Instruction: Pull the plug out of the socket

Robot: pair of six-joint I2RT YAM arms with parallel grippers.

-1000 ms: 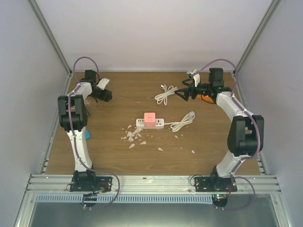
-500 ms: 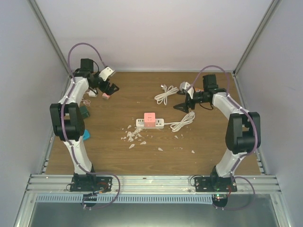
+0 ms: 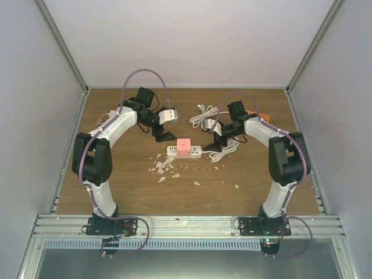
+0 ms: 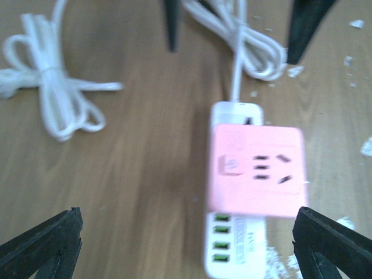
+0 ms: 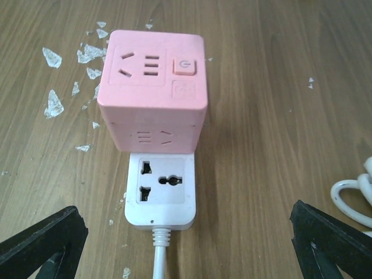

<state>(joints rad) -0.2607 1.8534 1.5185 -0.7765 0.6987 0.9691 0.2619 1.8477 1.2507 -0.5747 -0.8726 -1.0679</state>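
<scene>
A pink plastic cube-shaped plug (image 3: 183, 143) stands upright, seated in a flat white plastic socket strip (image 3: 196, 152) lying crosswise near the middle of the scene. The cube's top face shows outlet slots and a button. It covers the strip's middle. Green ports show at the strip's left end, and one bare outlet at its right end.

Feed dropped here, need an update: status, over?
Both open, empty: left gripper, right gripper, either side of strip. Pink cube seated in it, not yet pulled. Nothing blocking; chips nearby.
</scene>
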